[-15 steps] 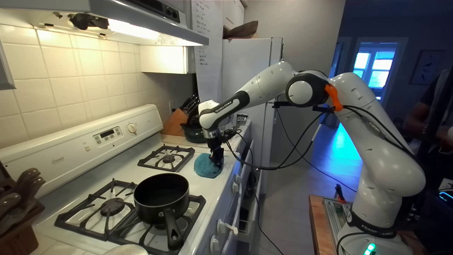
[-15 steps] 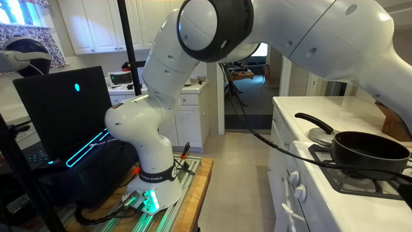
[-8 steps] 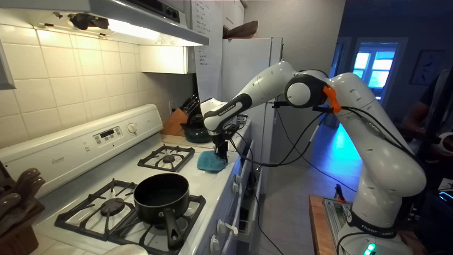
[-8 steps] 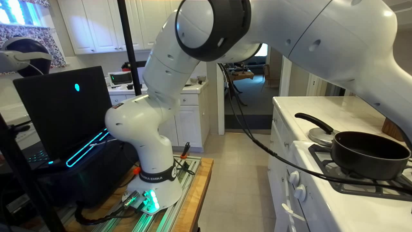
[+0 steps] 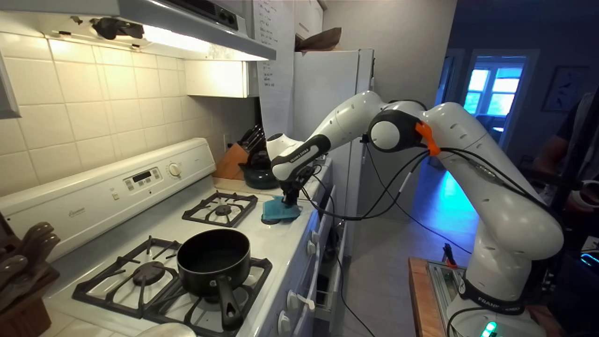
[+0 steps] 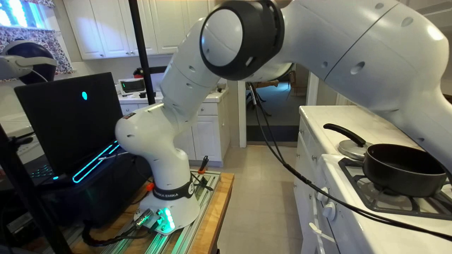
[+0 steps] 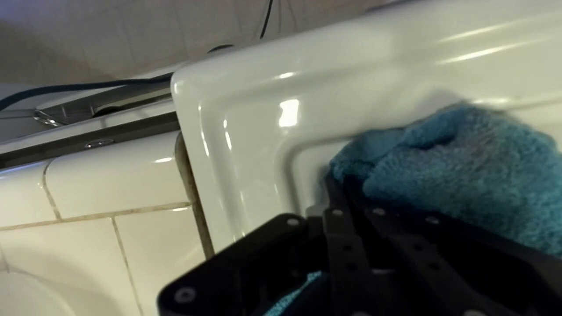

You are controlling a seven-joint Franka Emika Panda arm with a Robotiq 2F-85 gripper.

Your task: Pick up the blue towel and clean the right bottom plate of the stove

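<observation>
The gripper (image 7: pixel 344 186) is closed on an edge of the blue towel (image 7: pixel 470 175), which is pinched at the fingertips. In the wrist view the body of the cloth spreads from the tips to the right, bunched and folded close to the grip. In an exterior view the towel sits just below the gripper and extends toward the back panel (image 5: pixel 93 196) of the stove (image 5: pixel 266 241). It covers part of the right bottom plate (image 7: pixel 309 171), a recessed area of white enamel; a dark round disc (image 5: pixel 270 221) shows at its lower left edge. How much of the cloth touches the surface cannot be told. Near the towel, on the back panel side and apart from it, stands a black grate (image 5: pixel 223 210). Farther along, a black saucepan (image 5: pixel 213 262) rests upright on the stove in both exterior views.
</observation>
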